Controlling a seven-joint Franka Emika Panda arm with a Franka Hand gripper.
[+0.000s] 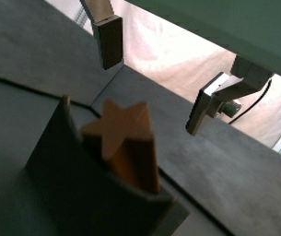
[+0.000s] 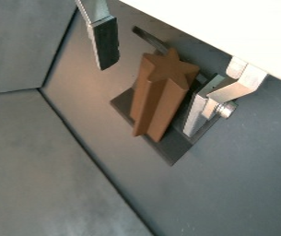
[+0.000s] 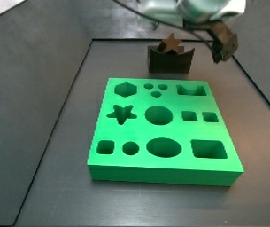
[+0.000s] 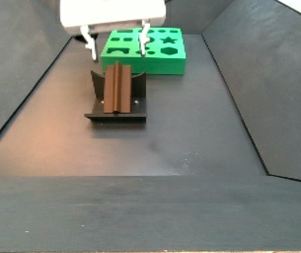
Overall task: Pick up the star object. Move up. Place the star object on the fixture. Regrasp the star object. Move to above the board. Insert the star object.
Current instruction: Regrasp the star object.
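The brown star object [image 2: 158,92] rests on the dark fixture [image 2: 168,149], leaning in its notch; it also shows in a wrist view [image 1: 124,138] and in both side views [image 3: 173,43] [image 4: 117,89]. My gripper [image 2: 155,78] is open, just above the star's upper end, with one finger on each side and a gap to both. The silver fingers [image 1: 110,41] hold nothing. The fixture shows in both side views [image 3: 169,60] [image 4: 117,114]. The green board [image 3: 161,133] with its star hole lies beside the fixture. My gripper also shows in a side view [image 4: 115,49].
The dark floor is bounded by raised dark walls [image 4: 232,69] on both sides. The board [image 4: 166,54] lies just behind the fixture, close to my gripper. A pale surface [image 1: 168,51] shows beyond the wall.
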